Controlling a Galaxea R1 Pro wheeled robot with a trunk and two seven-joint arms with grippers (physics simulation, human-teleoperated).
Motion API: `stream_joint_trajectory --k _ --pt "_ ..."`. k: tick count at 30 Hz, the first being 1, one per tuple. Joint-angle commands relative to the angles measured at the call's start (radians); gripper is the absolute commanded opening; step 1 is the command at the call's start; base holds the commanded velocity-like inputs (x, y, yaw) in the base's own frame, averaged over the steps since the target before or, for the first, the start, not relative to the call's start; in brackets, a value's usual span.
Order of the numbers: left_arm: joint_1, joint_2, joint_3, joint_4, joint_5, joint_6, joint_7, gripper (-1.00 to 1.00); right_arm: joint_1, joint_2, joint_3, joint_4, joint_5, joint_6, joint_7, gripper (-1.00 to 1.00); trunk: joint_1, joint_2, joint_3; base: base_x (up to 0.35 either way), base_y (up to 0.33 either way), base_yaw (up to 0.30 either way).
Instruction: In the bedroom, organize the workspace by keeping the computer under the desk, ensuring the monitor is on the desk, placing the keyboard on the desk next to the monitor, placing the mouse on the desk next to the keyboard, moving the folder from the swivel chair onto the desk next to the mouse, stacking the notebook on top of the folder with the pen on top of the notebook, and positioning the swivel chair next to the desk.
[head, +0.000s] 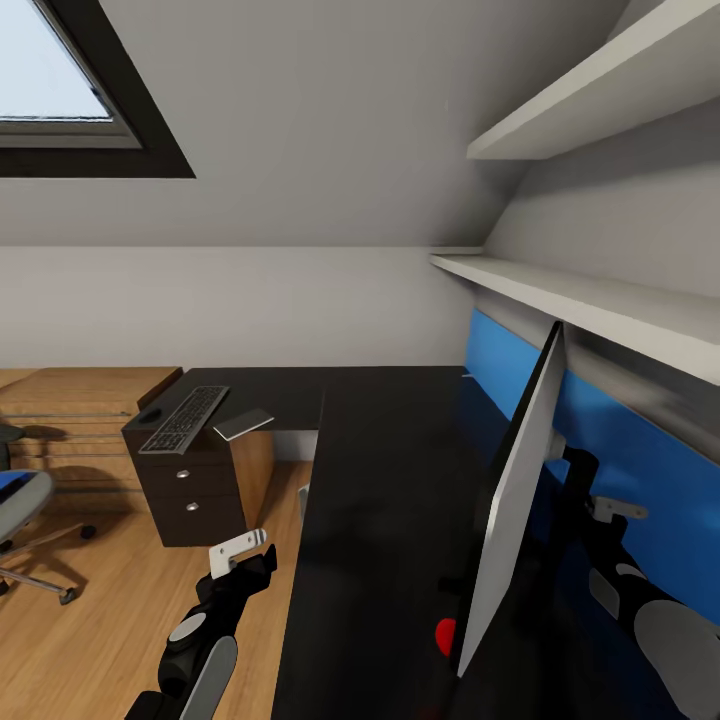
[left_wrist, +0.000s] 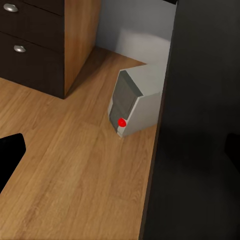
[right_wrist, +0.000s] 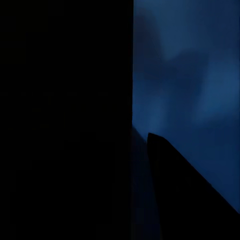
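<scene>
The left gripper (head: 240, 552) hangs over the wooden floor (head: 120, 630) just off the front edge of the desk (head: 380, 480); its black fingers show, but whether they are spread or closed cannot be told, and nothing is seen in them. The right gripper (head: 612, 508) sits behind the monitor (head: 515, 490), between the screen's back and the blue wall panel (head: 640, 460); its opening cannot be told either.

The monitor stands on the desk, seen nearly edge-on, tilted. The computer (left_wrist: 135, 102) stands on the floor, tucked partly under the desk's edge, red light facing out, beside the drawer unit (head: 195, 490). On the desk's far wing above that unit lie the keyboard (head: 186, 418), the mouse (head: 150, 414) just beside it, and a flat grey notebook (head: 243, 423) on the keyboard's other side. The swivel chair (head: 25, 510) stands well away from the desk, something blue on its seat.
</scene>
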Motion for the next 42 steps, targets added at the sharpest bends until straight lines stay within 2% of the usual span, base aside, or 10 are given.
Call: stream_joint_trajectory --k 1,15,16,34,37,39,42 --pt "-0.001 0.0 -0.001 -0.002 0.009 0.002 0.008 1.0 -0.001 -0.001 0.031 -0.002 -0.034 -0.001 -0.007 -1.0 0.0 -0.001 -0.001 0.0 0.0 0.0" --pt "0.0 0.0 -0.001 -0.002 0.009 0.002 0.008 1.0 -0.001 -0.001 0.032 -0.002 -0.034 -0.001 -0.007 -1.0 0.0 -0.001 -0.001 0.0 0.0 0.0" --pt "0.0 0.0 -0.001 -0.002 0.009 0.002 0.008 1.0 -0.001 -0.001 0.032 -0.002 -0.034 -0.001 -0.007 1.0 0.0 -0.001 -0.001 0.0 0.0 0.0" --pt "0.0 0.0 -0.001 -0.002 0.009 0.002 0.008 1.0 -0.001 -0.001 0.036 -0.001 -0.031 -0.001 -0.006 1.0 0.0 -0.001 -0.001 0.0 0.0 0.0" --pt "0.0 0.0 -0.001 -0.002 0.009 0.002 0.008 1.0 -0.001 -0.001 0.041 -0.001 -0.016 -0.001 -0.005 1.0 0.0 -0.001 -0.001 0.0 0.0 0.0" --pt "0.0 0.0 -0.001 -0.002 0.009 0.002 0.008 1.0 -0.001 0.0 0.044 0.0 0.016 -0.001 -0.005 1.0 0.0 -0.001 -0.001 0.0 0.0 0.0" --pt "0.0 0.0 -0.001 -0.002 0.009 0.002 0.008 1.0 -0.001 0.0 0.046 0.001 0.035 -0.001 -0.005 1.0 0.0 -0.001 -0.001 0.0 0.0 0.0"
